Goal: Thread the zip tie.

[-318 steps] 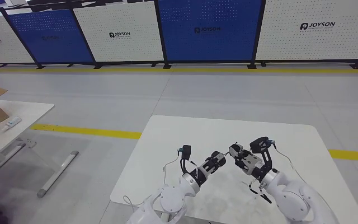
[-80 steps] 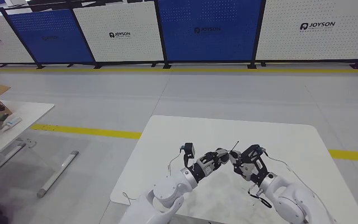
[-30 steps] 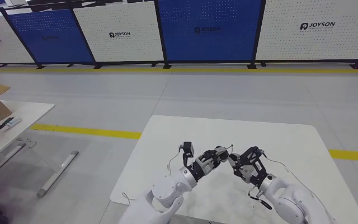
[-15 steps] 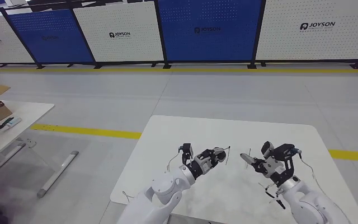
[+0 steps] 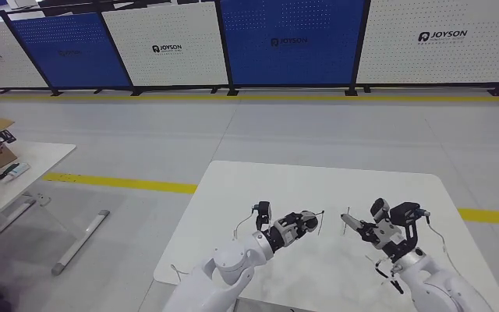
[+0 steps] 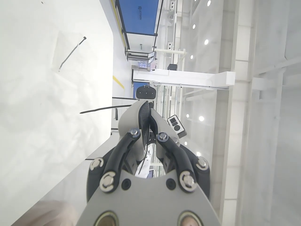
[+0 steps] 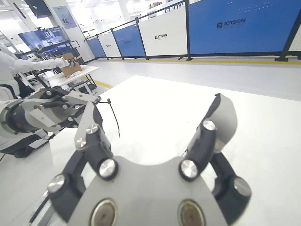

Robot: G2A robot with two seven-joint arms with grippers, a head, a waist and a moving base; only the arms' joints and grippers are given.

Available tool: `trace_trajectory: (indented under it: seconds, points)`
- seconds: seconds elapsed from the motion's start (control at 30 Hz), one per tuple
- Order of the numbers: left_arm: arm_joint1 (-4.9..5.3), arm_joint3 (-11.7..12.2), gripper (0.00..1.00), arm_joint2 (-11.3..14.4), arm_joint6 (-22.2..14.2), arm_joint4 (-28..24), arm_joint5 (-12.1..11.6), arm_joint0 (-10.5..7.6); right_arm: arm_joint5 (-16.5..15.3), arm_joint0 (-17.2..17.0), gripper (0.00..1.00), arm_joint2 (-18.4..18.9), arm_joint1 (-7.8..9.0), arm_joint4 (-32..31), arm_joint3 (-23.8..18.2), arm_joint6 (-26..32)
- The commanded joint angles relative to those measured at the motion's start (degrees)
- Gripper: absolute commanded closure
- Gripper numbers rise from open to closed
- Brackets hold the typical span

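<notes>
Table (image 5: 257, 187) showing smooth white top, giving off soft sheen. Zip tie (image 7: 114, 116) looking like thin black plastic, matt. Left pincer (image 6: 148, 110) showing satin grey metal plate, shiny screw heads, black matt links; pads (image 6: 144, 121) looking rough, ribbed black rubber. Right pincer (image 7: 156, 104) showing same finish.

Zip tie (image 7: 115, 118) in left end effector (image 5: 310, 221), above the table (image 5: 257, 187) — right end effector (image 7: 156, 105) to its right, apart

Thin black zip tie (image 6: 105, 109) in left tool (image 6: 148, 111)
</notes>
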Motion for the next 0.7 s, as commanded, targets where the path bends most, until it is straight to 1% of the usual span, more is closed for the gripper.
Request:
trace_trajectory:
  seconds: [0.0,0.1,0.17,0.27,0.33,0.47,0.53,0.67]
  points:
    - [-0.11,0.5,1.00,-0.4,1.9,-0.9,-0.7,0.05,2.4,0.5,0.00,0.3,-0.27,1.7,0.9,0.2]
    - [-0.25,1.2,1.00,-1.0,3.3,-2.9,-1.5,-0.02,2.8,0.8,0.00,1.6,-0.56,5.6,2.4,-1.0]
    - [-0.30,1.7,1.00,-1.6,4.0,-3.8,-2.3,0.01,2.6,0.4,0.00,2.5,-0.62,7.2,2.7,-1.6]
    - [-0.38,2.7,1.00,-2.4,4.6,-5.8,-3.2,-0.08,3.0,-0.7,0.00,4.3,-0.71,9.7,2.6,-2.7]
    - [-0.51,3.4,1.00,-3.0,5.2,-7.6,-4.6,-0.06,3.8,-1.7,0.00,5.4,-0.89,13.0,2.2,-3.9]
    - [-0.78,4.8,1.00,-3.6,6.4,-10.0,-6.9,-0.36,6.0,-2.7,0.00,7.3,-1.23,18.6,2.1,-4.4]
    - [-0.92,5.3,1.00,-3.2,6.7,-10.0,-7.3,-0.74,6.7,-2.7,0.00,7.4,-1.39,19.5,1.8,-3.9]
    - [-0.97,5.3,1.00,-2.9,6.2,-10.2,-7.3,-0.86,6.7,-2.7,0.00,7.4,-1.39,19.5,1.8,-3.9]
